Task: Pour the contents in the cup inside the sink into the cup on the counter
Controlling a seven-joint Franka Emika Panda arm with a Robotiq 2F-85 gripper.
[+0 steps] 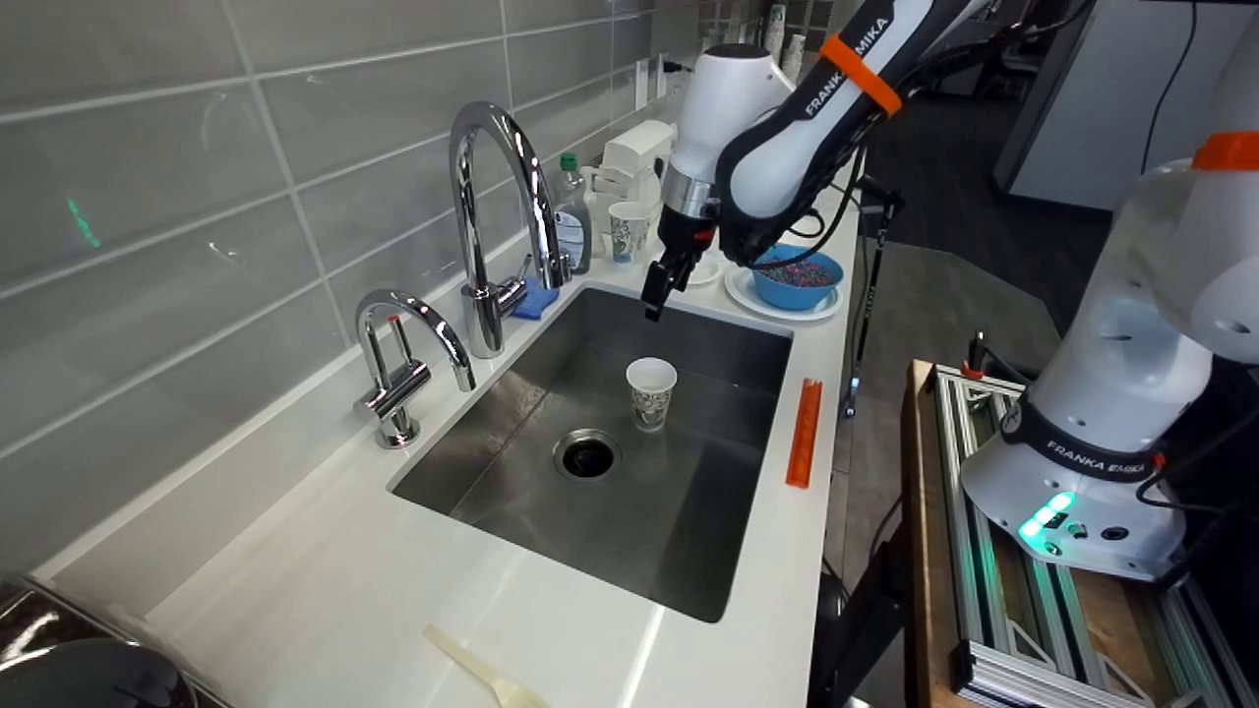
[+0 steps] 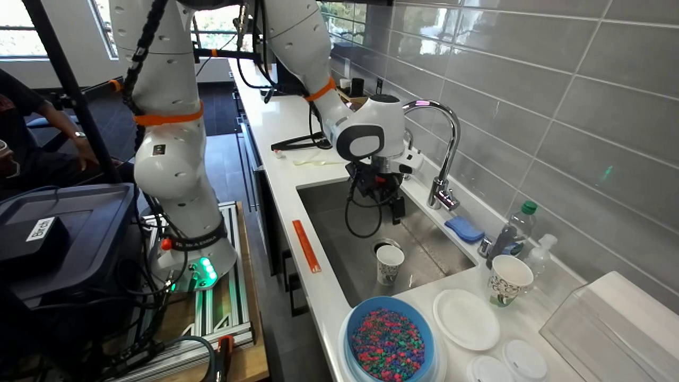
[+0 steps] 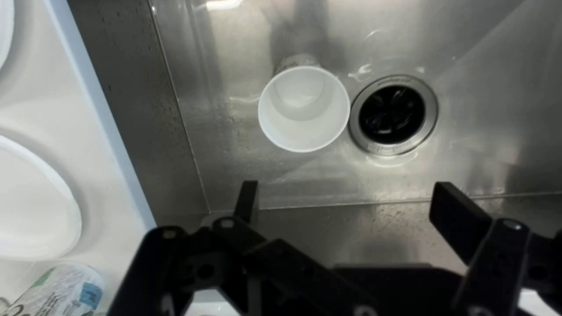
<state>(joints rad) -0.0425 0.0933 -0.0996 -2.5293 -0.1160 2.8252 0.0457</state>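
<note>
A white patterned paper cup (image 1: 650, 401) stands upright in the steel sink (image 1: 639, 511), next to the drain; it also shows in an exterior view (image 2: 388, 271) and the wrist view (image 3: 303, 125). Its inside is white with a band low down that may be clear liquid. A similar cup (image 1: 629, 234) stands upright on the white counter (image 1: 344, 590) beyond the sink, also in an exterior view (image 2: 506, 284) and partly in the wrist view (image 3: 61, 292). My gripper (image 3: 344, 193) is open and empty above the sink, apart from both cups; it shows in both exterior views (image 1: 659, 295) (image 2: 397, 209).
A tall chrome tap (image 1: 472, 216) and a small tap (image 1: 393, 393) rise at the wall side. A blue bowl (image 1: 802, 295) of coloured bits sits on plates near the counter cup. A soap bottle (image 1: 572, 221), a blue sponge (image 1: 534, 298) and an orange strip (image 1: 805, 433) lie around the sink.
</note>
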